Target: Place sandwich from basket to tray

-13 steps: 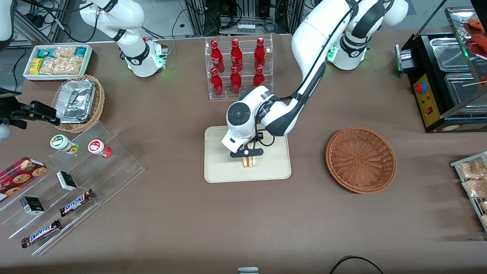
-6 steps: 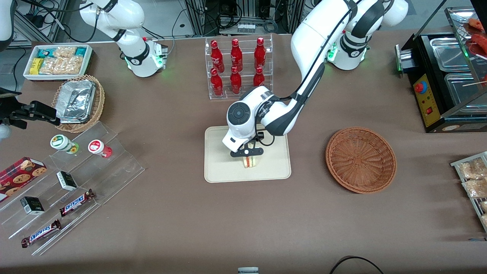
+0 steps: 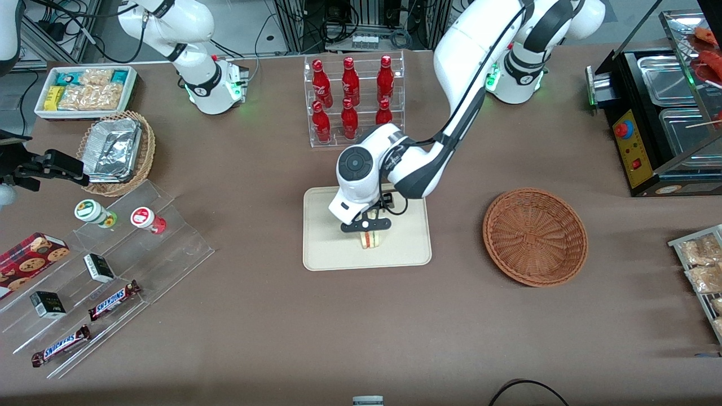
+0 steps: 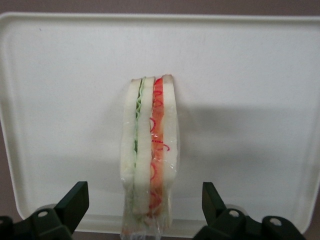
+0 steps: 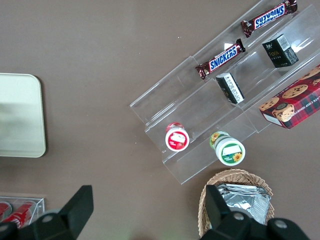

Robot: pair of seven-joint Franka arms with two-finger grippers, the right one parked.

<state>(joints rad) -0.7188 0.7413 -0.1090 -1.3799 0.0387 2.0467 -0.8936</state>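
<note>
The sandwich (image 3: 370, 240) stands on its edge on the cream tray (image 3: 327, 248), around the middle of the tray, its red and green filling stripes facing up. In the left wrist view the sandwich (image 4: 150, 155) is wrapped in clear film and rests on the tray (image 4: 260, 75), with white bread outside, green filling on one side and red-pink on the other. The end effector (image 3: 366, 226) hangs just above the sandwich; its fingertips (image 4: 75, 200) stand spread wide on either side of the wedge, clear of the bread, so it is open and grips nothing.

The round reddish-brown wicker basket (image 3: 535, 237) sits on the brown bench (image 3: 254, 338) beside the tray, toward the working arm's end, and has nothing in it.

Farther from the front camera than the tray, a clear acrylic rack (image 3: 354, 101) holds six red bottles with white script I cannot read. Toward the parked arm's end, a clear stepped stand (image 3: 113, 265) carries two bars marked "SNICKERS" (image 3: 61, 345), two small dark boxes (image 3: 47, 304), two round tubs (image 3: 90, 211) with green and red lids, and a red tartan box of chocolate chip cookies (image 3: 28, 260). Near it a lighter wicker basket holds a foil container (image 3: 113, 149), and a white bin (image 3: 84, 90) holds snack packets.
</note>
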